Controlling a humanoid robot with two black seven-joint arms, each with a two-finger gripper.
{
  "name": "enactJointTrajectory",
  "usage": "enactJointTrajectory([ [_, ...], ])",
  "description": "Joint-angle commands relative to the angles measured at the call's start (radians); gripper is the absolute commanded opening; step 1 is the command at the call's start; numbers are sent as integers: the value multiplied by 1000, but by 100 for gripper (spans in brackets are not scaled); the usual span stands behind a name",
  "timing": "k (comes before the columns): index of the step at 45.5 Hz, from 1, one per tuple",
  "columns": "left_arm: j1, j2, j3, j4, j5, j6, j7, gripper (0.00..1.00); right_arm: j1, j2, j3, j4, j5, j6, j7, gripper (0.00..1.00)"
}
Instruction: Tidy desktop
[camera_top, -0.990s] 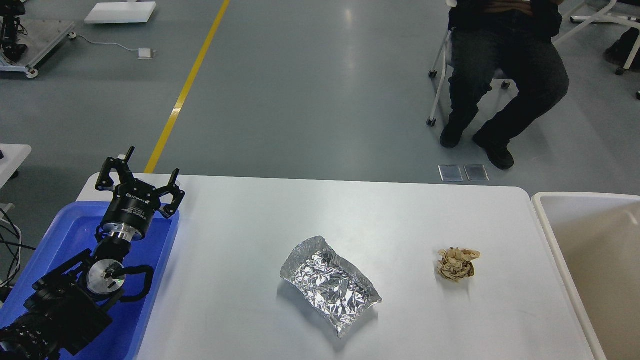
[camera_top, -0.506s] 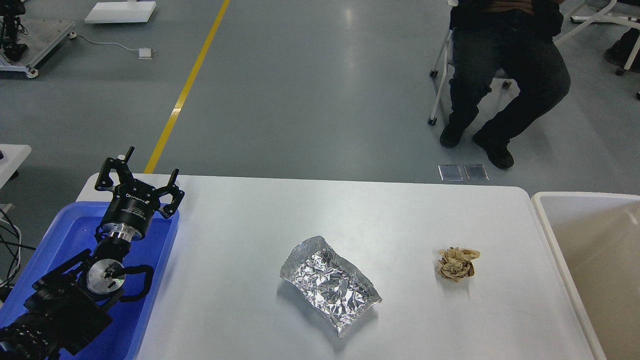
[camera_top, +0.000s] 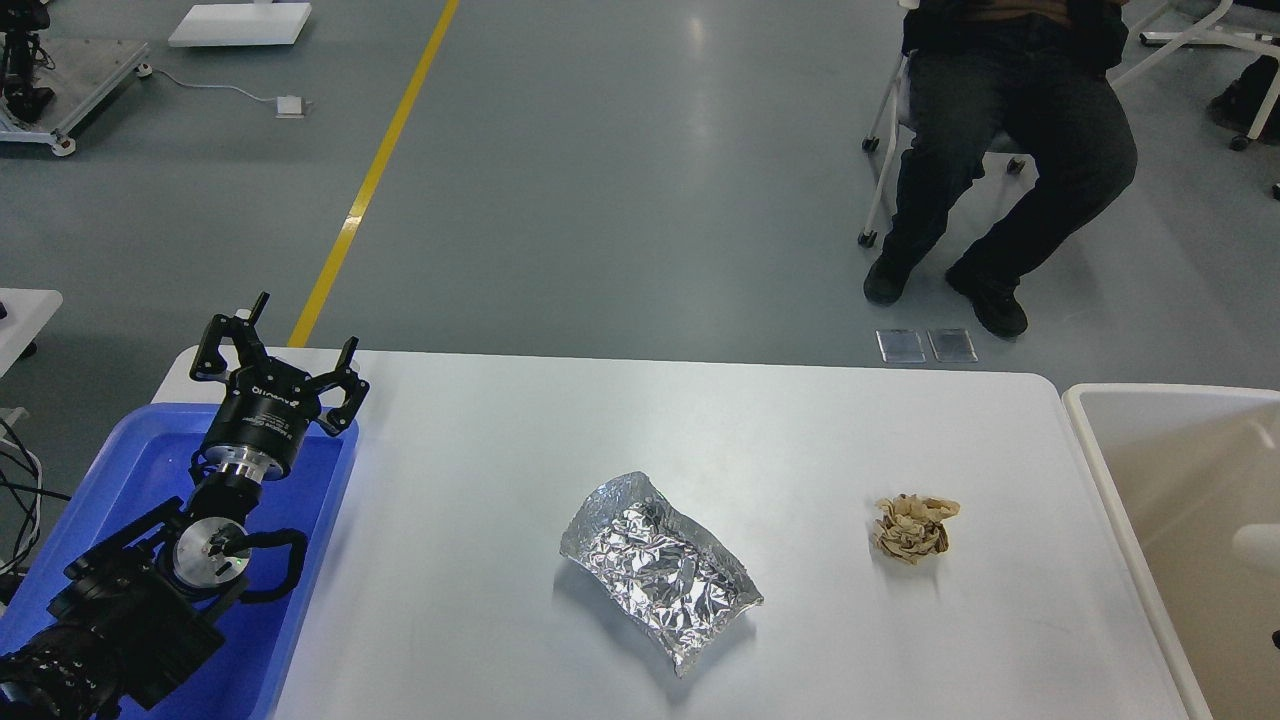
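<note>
The white desktop (camera_top: 480, 470) holds a crumpled piece of silver foil (camera_top: 655, 568) at its middle front and a crumpled beige paper ball (camera_top: 912, 529) to the right of it. My left gripper (camera_top: 285, 345) is open and empty. It points up and away over the far end of the blue tray, well left of the foil. My right gripper is out of view.
A blue plastic tray (camera_top: 125, 470) lies at the desktop's left end under my left arm. A beige-white open bin (camera_top: 1100, 440) stands off the right end; a pale blurred shape (camera_top: 1258, 545) shows inside it at the view's edge. A seated person (camera_top: 1000, 150) is on the floor beyond.
My left arm has not moved. A pale shape has appeared inside the bin at the right edge. The seated person has shifted a foot.
</note>
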Motion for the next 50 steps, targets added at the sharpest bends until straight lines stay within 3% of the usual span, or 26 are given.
enactJointTrajectory([
  [1,0,0,0,0,-1,0,0,100,41,3,-4,1,-1,4,-6,0],
  [8,0,0,0,0,0,0,0,100,73,12,-3,8,-2,4,-17,0],
  [11,0,0,0,0,0,0,0,100,81,17,-1,8,-2,1,-18,23],
  [12,0,0,0,0,0,0,0,100,87,21,8,8,-1,-4,-18,50],
  [15,0,0,0,0,0,0,0,100,91,27,17,7,2,-5,-17,82],
  [16,0,0,0,0,0,0,0,100,93,27,19,7,2,-5,-15,89],
  [20,0,0,0,0,0,0,0,100,93,29,34,7,2,-8,-14,99],
  [42,0,0,0,0,-1,0,0,100,212,12,106,7,10,5,-12,99],
  [50,0,0,0,0,0,0,0,100,294,-14,112,91,11,13,-12,99],
])
